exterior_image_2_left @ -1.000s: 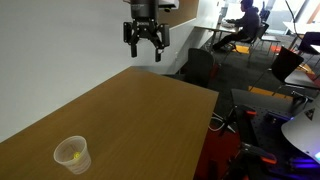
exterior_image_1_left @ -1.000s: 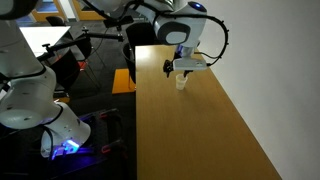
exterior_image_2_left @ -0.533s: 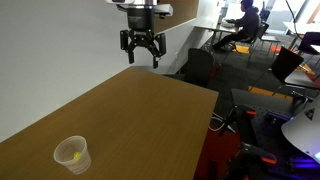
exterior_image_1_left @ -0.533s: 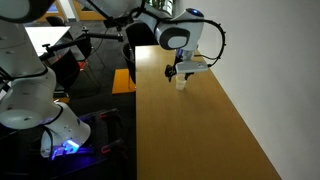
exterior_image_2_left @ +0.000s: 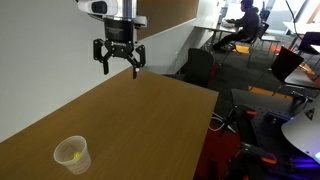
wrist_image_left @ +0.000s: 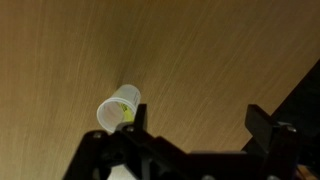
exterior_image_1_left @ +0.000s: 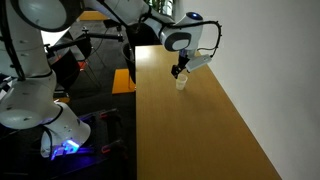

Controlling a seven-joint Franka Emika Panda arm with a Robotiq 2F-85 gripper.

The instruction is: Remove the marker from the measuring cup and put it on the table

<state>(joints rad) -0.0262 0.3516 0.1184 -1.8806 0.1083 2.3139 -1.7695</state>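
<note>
Overhead, the spread-open gripper [exterior_image_2_left: 118,70] hovers well above the measuring cup [exterior_image_2_left: 82,162] holding the marker [wrist_image_left: 128,114].

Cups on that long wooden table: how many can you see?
1. The small whitish translucent plastic cup stands on the light-brown wooden table, with a thin yellow marker inside it. No other cup shows in any view.

Exterior, high, looking lengthwise down table [exterior_image_1_left: 190,130] from near end; cup [exterior_image_1_left: 181,83] far off. Exterior, low, facing back from opposite end; cup [exterior_image_2_left: 72,155] close. Wrist, straight down over cup [wrist_image_left: 119,106]. Shared: table, cup.
</note>
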